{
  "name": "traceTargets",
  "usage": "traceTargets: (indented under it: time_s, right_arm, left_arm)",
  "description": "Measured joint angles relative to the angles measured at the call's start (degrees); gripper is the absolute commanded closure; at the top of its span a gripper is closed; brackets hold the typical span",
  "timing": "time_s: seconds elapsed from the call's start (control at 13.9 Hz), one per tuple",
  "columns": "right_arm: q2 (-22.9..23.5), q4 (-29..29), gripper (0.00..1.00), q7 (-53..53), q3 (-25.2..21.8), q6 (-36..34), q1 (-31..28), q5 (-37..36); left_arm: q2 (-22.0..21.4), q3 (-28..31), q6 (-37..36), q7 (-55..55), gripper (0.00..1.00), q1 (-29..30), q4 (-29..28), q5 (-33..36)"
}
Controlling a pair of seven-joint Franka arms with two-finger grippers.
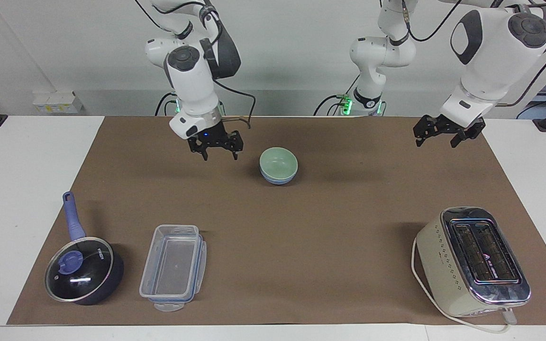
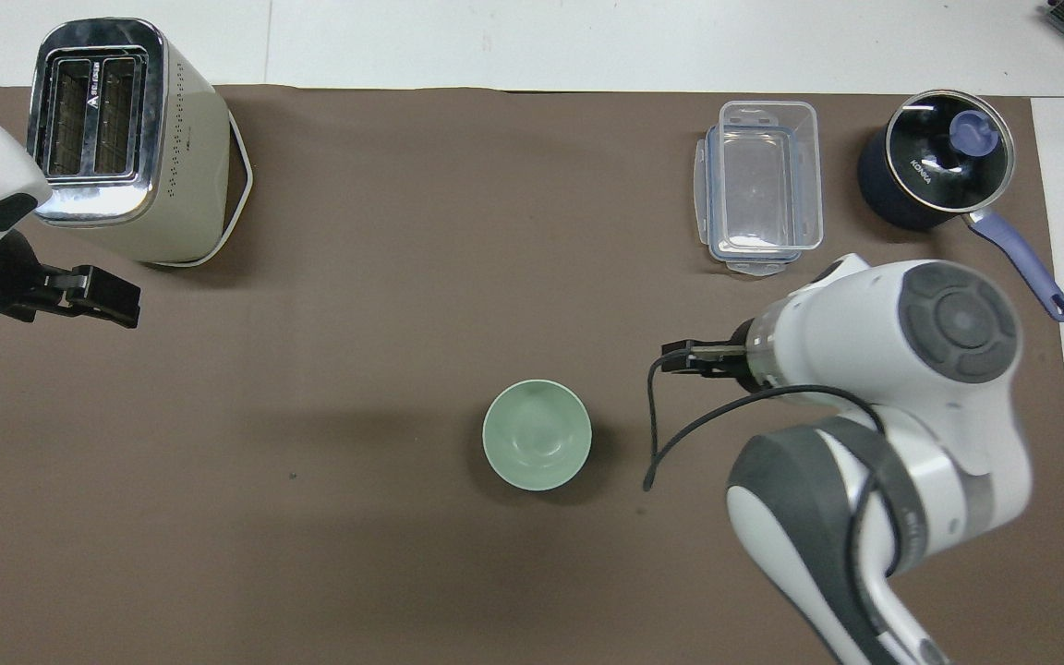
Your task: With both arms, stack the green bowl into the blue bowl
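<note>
The green bowl [image 1: 278, 163] sits nested in the blue bowl [image 1: 277, 179] in the middle of the brown mat, toward the robots' end. In the overhead view only the green bowl [image 2: 537, 434] shows; the blue bowl is hidden under it. My right gripper [image 1: 216, 152] is open and empty, raised above the mat beside the bowls, toward the right arm's end of the table, clear of them. It also shows in the overhead view [image 2: 684, 356]. My left gripper [image 1: 445, 136] is open and empty and waits in the air over the mat's edge at the left arm's end, as the overhead view [image 2: 102, 297] also shows.
A cream toaster [image 1: 472, 260] stands farthest from the robots at the left arm's end. A clear rectangular container [image 1: 173, 267] and a dark-blue lidded saucepan [image 1: 83, 270] lie farthest from the robots at the right arm's end. The brown mat [image 1: 330, 237] covers the table.
</note>
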Motion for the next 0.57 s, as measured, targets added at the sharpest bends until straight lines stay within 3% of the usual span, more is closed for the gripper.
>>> traceTargets:
  time_s: [0.29,0.57]
  right_arm:
    - [1.0,7.3,0.0,-0.5,0.0,-4.8,-2.8,-3.1]
    - [1.1,14.9,0.0,-4.3,0.0,-14.6,-5.0,-4.7]
  left_arm:
    - [0.0,0.0,0.0,0.0,0.0,0.0,0.0,0.0]
    - [0.0,0.0,0.0,0.0,0.0,0.0,0.0,0.0]
